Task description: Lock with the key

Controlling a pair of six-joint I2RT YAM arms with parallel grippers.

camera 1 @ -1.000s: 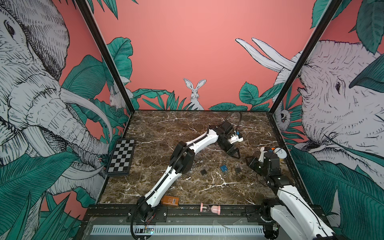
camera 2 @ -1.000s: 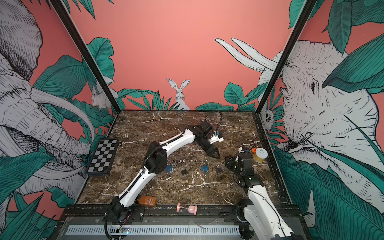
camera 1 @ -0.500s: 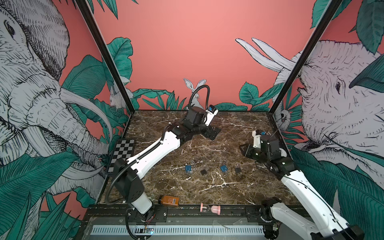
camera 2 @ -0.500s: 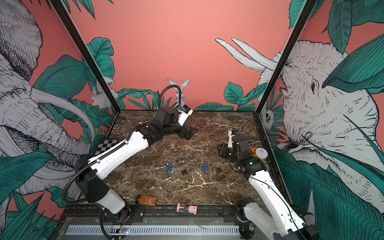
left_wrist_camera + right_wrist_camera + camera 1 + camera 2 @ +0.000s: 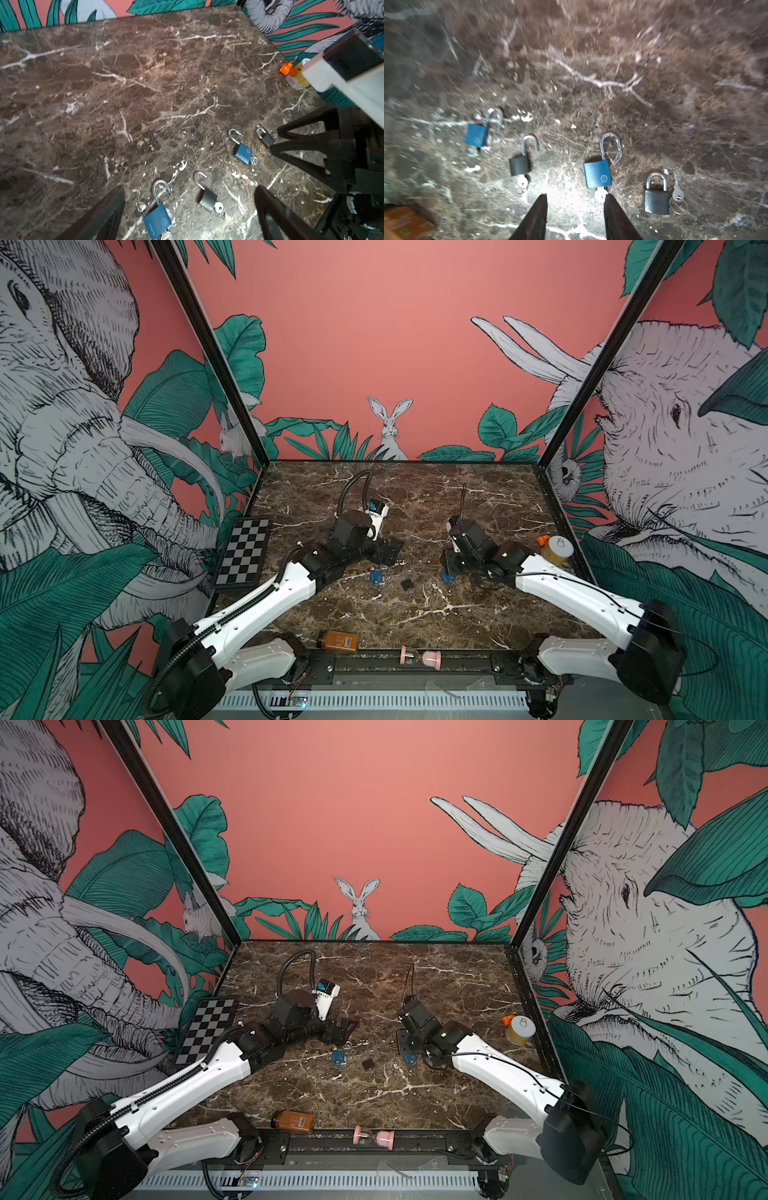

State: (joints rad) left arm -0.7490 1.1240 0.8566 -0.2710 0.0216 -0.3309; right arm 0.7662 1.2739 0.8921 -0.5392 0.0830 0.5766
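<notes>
Several small padlocks lie in a row on the marble table (image 5: 415, 506). In the right wrist view a blue padlock (image 5: 597, 173) with raised shackle and a key (image 5: 600, 194) in its base lies just ahead of my right gripper (image 5: 575, 198), which is open and empty, one fingertip beside that key. A grey padlock (image 5: 656, 200) has its shackle down and a loose key (image 5: 677, 192) beside it. My left gripper (image 5: 190, 188) hovers wide open over a black padlock (image 5: 207, 200) and another blue padlock (image 5: 158, 221), both with raised shackles and keys in.
A checkerboard (image 5: 245, 551) lies at the left wall. An amber bottle (image 5: 337, 641) and a pink hourglass (image 5: 420, 657) lie at the front edge. A yellow jar with an orange tab (image 5: 556, 549) stands by the right wall.
My left arm swung from right of centre to the back, then came down left of centre. My right arm reached in from the right edge to the padlocks, its jaws a little wider.
</notes>
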